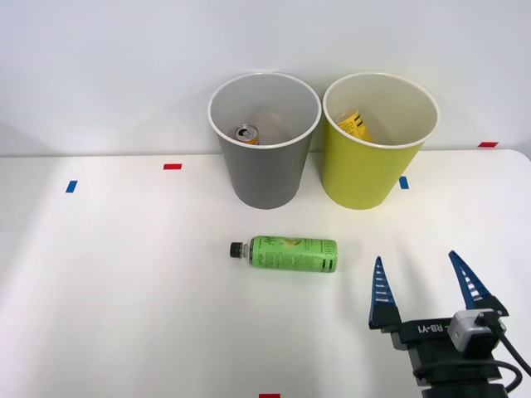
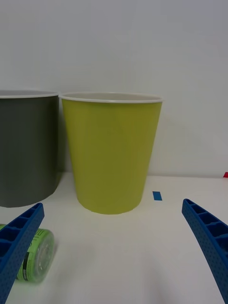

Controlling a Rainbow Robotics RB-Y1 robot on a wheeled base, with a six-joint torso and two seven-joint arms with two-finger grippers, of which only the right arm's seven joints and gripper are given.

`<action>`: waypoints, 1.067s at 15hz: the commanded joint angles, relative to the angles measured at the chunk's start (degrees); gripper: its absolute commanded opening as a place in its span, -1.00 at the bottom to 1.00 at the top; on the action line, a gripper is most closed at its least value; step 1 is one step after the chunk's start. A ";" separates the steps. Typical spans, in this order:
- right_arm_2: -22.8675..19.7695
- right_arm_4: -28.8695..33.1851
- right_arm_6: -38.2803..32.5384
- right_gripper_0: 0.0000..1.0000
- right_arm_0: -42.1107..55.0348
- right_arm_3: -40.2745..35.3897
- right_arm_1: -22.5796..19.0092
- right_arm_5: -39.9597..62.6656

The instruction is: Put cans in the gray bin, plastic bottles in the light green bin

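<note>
The right claw [image 1: 425,279] hangs over the near right part of the white surface [image 1: 124,282], its two blue ribbed fingers [image 2: 209,237] spread wide with nothing between them. White lettering on its black body reads "RB-Y1", seen upside down in the front view.

Just beside it, toward the surface's middle, the plastic bottle [image 1: 286,254] lies on its side, black screw cap pointing to the left edge and bright green label facing up; the print on the label is too small to read. In the wrist view the bottle's base [image 2: 35,256] shows behind one finger.

Toward the far edge stand two upright bins side by side, close together. The light green bin [image 1: 369,170] is the one nearer the right edge; inside it rests a yellow item with dark print [image 1: 354,124] that cannot be read. The gray bin [image 1: 264,170] holds an orange can [image 1: 247,133], silver top up.

Small tape marks dot the surface: blue [image 1: 71,186] and red [image 1: 172,167] near the far left, blue [image 1: 403,182] beside the green bin, red [image 1: 488,144] at the far right corner, red [image 1: 269,395] at the near edge.
</note>
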 commanded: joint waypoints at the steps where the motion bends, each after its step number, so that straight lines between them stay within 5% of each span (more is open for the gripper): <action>1: 0.59 0.53 -0.60 1.00 3.22 0.00 -0.75 -1.01; 7: 1.29 4.40 -1.48 1.00 4.89 0.08 -0.22 -1.10; 9: 1.12 8.44 -6.66 1.00 5.06 0.96 0.83 -1.27; 12: 0.85 16.27 -16.50 1.00 4.62 6.76 1.89 -7.78; 16: 1.56 17.41 -15.27 1.00 4.36 12.30 0.83 -14.46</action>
